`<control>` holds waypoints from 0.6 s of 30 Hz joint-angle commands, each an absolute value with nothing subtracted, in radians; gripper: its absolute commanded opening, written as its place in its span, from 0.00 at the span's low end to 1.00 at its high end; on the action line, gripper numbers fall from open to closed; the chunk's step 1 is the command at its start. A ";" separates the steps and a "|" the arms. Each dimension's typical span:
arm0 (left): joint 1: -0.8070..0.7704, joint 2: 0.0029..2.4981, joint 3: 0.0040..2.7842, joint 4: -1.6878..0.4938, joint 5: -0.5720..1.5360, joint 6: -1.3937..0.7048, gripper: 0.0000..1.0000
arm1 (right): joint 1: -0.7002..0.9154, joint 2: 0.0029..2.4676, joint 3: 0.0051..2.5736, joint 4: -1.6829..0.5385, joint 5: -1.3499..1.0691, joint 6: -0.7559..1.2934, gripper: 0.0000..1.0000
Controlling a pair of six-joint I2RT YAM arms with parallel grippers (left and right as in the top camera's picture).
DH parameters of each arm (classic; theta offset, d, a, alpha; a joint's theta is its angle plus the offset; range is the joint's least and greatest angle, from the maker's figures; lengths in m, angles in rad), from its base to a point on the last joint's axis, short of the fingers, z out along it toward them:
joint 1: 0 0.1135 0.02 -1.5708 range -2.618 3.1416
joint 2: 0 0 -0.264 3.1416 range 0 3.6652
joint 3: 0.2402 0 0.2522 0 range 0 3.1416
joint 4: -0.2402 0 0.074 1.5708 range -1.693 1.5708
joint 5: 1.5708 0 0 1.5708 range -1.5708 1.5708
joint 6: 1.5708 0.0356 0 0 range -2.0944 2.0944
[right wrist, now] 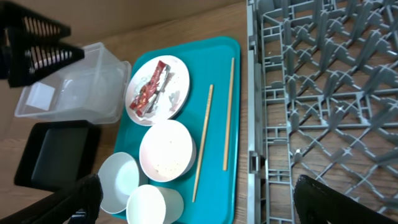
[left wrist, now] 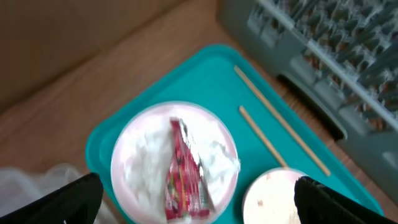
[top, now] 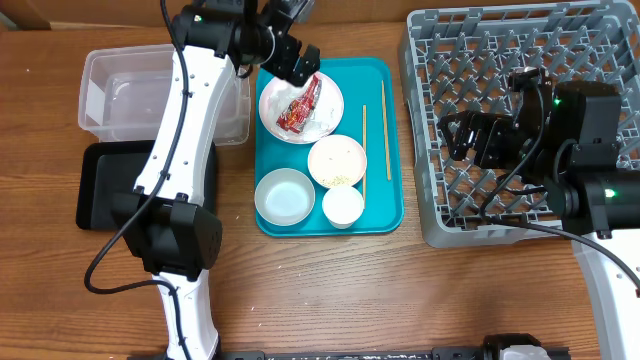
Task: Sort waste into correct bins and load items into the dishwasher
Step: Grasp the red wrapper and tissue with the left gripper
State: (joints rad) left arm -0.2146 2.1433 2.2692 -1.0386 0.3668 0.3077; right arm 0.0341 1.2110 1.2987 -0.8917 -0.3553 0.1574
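Observation:
The red wrapper (top: 299,104) and white tissue (top: 322,120) lie on the pink plate (top: 283,98) at the back of the teal tray (top: 392,195). My left gripper (top: 290,58) hovers open well above them; its wrist view shows the wrapper (left wrist: 181,174) between the open jaws (left wrist: 198,200). A pale bowl with rice grains (top: 337,161), a grey-blue bowl (top: 284,196), a white cup (top: 343,205) and two chopsticks (top: 364,150) sit on the tray. My right gripper (top: 470,135) is open and empty over the left part of the grey rack (top: 520,60).
The clear tub (top: 130,95) stands left of the teal tray, with the black tray (top: 98,188) in front of it. Both show in the right wrist view, the tub (right wrist: 74,93) and the black tray (right wrist: 53,152). The rack fills the right side.

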 commanded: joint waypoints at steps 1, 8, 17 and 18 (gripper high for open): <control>-0.221 2.146 2.305 -0.969 0.440 0.337 1.00 | 0.032 1.202 1.331 -0.898 -0.376 0.159 1.00; -0.257 2.220 2.305 -0.902 0.215 0.337 1.00 | 0.032 1.202 1.330 -0.908 -0.376 0.159 1.00; -0.279 2.401 2.305 -0.916 0.173 0.311 1.00 | 0.032 1.202 1.330 -0.921 -0.375 0.159 1.00; -0.280 2.420 2.305 -0.916 0.155 0.288 1.00 | 0.032 1.203 1.330 -0.926 -0.375 0.159 1.00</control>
State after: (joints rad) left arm -0.2733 2.3646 2.2913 -0.9123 0.2127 0.3176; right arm 0.0341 1.2110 1.2987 -0.9195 -0.3634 0.1574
